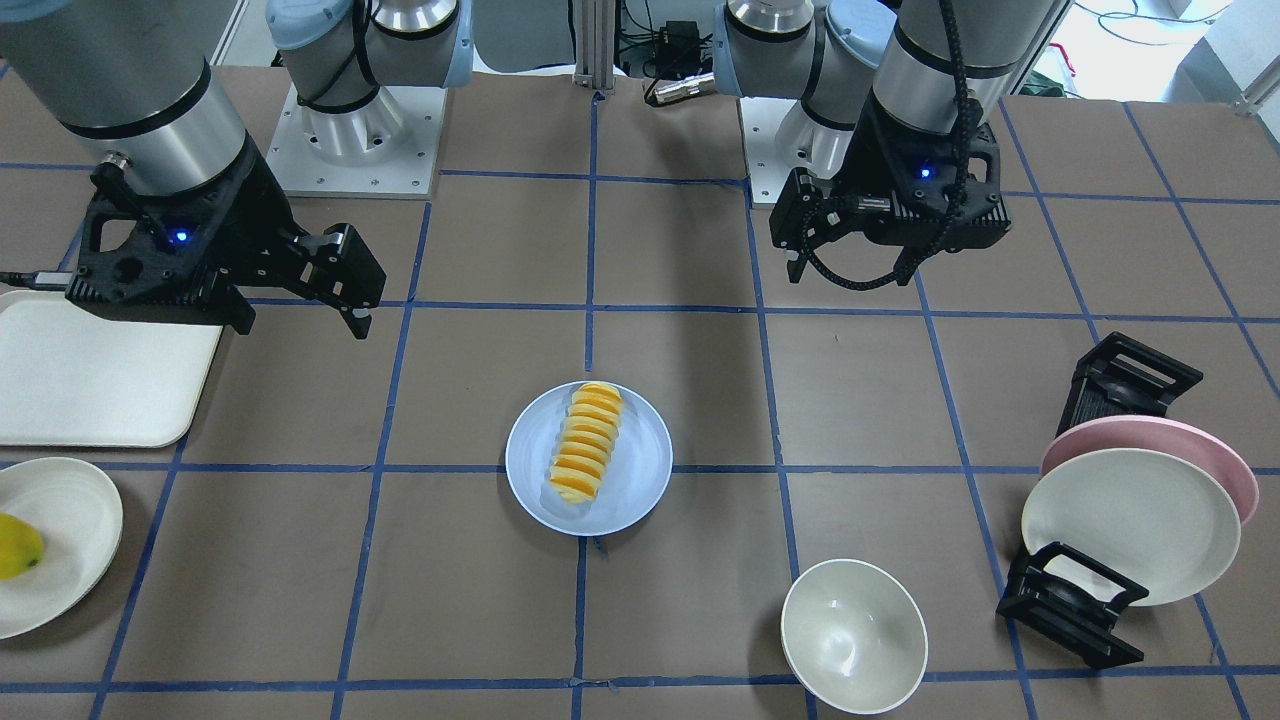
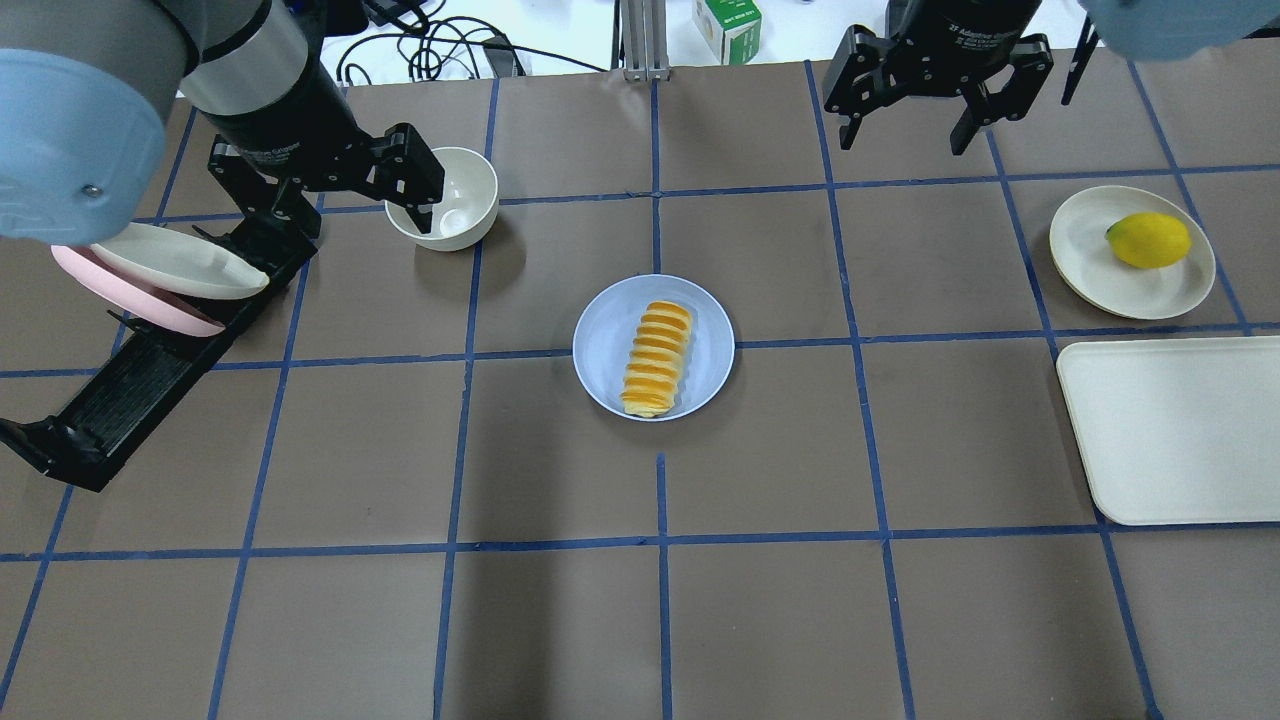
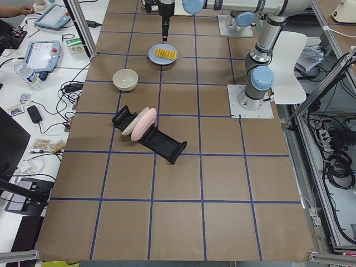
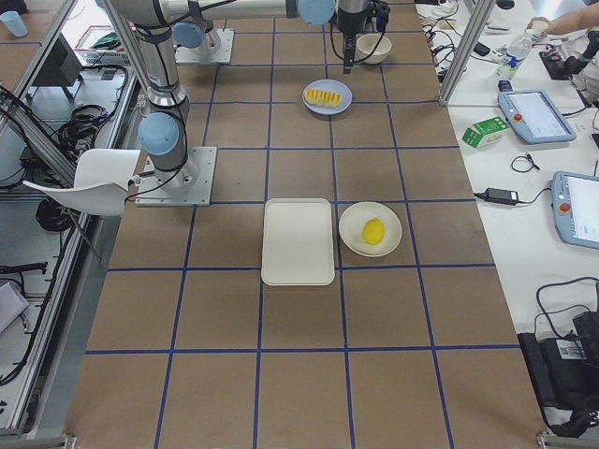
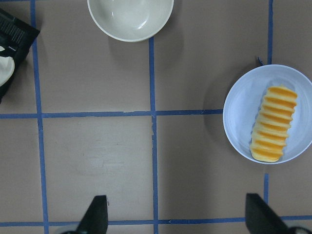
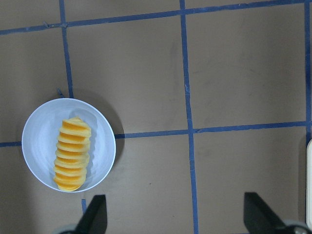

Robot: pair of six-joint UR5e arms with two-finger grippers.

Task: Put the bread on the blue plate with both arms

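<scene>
Farthest left of the blue plate [image 2: 600, 350] I see a black rack [image 2: 130, 390] lying on the tabletop [image 2: 400, 450], with a pink plate [image 2: 120, 295] and a cream plate [image 2: 170, 265] leaning in its far end. Closer to the blue plate on that same side, my left pincer [image 5: 178, 219] hangs above the tabletop, released, fingers spread wide with nothing between them. A white bowl [image 2: 470, 185] stands upright just past it, left of the blue plate and toward the far edge.

The blue plate itself sits mid-tabletop. The bread [image 2: 657, 358] lies flat inside it, a little right of its centre, its long axis running roughly from near side to far side, wholly within the rim.

Right of the blue plate and toward the far edge, my right pincer [image 2: 905, 140] is also released and empty, well apart from the bread. Farther right of the blue plate there is a small cream dish [image 2: 1085, 240] holding a yellow fruit [image 2: 1148, 240], and on the near side of that dish a pale rectangular tray [image 2: 1170, 430] lies flat
</scene>
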